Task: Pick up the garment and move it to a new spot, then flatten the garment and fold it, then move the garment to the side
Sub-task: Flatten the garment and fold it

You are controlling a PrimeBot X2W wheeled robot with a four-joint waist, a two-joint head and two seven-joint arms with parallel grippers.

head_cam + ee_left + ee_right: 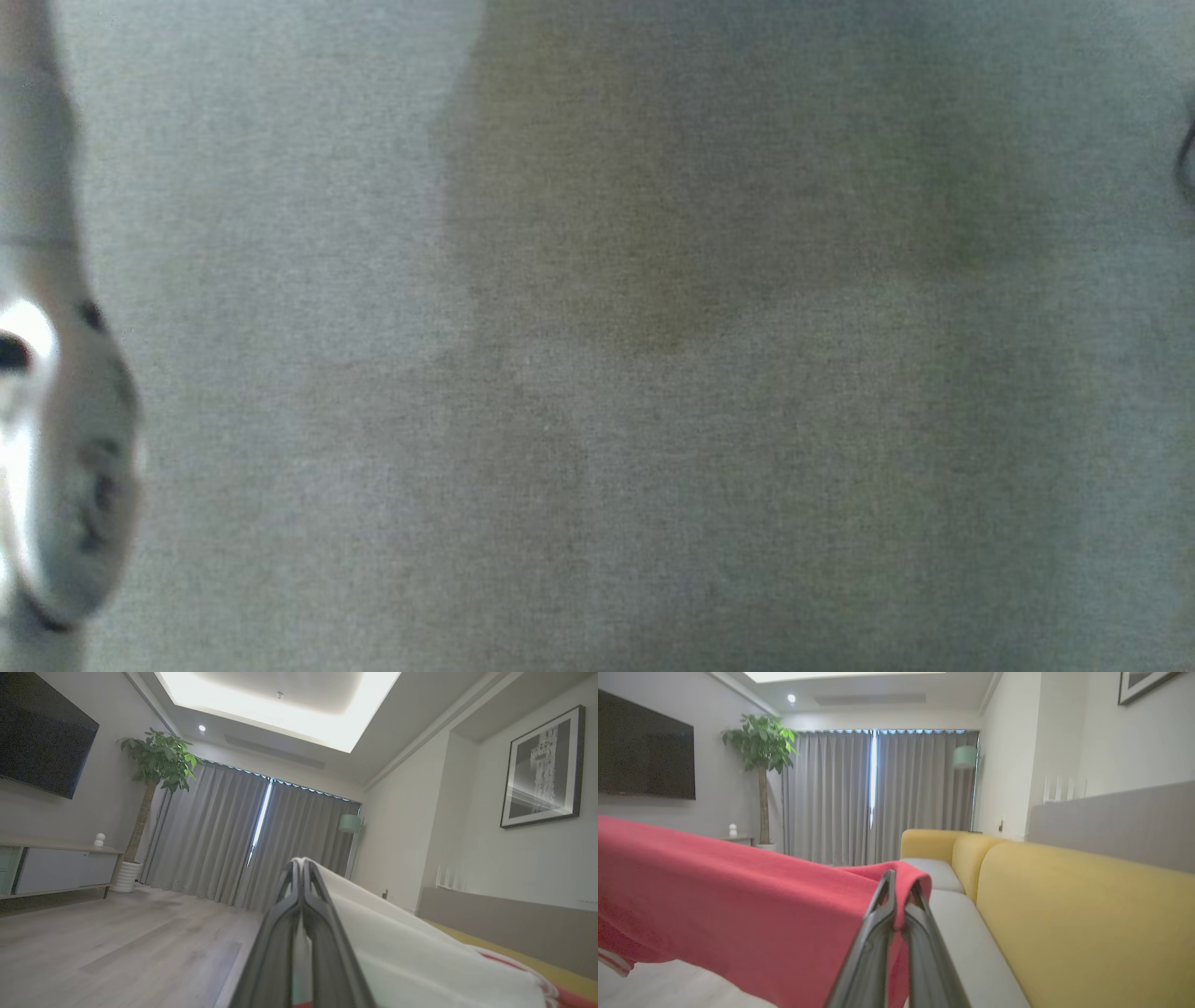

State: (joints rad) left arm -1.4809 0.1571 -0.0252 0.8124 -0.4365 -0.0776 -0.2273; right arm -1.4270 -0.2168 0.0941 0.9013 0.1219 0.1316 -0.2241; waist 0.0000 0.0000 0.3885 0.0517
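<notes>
The garment (738,896) is red with a white part, and it hangs stretched in the air. In the right wrist view my right gripper (901,879) is shut on a red edge, and the cloth runs off to the left. In the left wrist view my left gripper (301,861) is shut on the garment's white part (411,956), which trails to the lower right with a red trim. In the head view a pale forearm (56,448) stands at the left edge over a grey woven surface (653,373).
A yellow sofa (1064,914) with a grey seat (971,947) lies to the right of my right gripper. Wooden floor (117,942) spreads towards grey curtains (224,840). A potted plant (159,760), a wall-mounted TV (42,737) and a low cabinet (60,868) stand on the left.
</notes>
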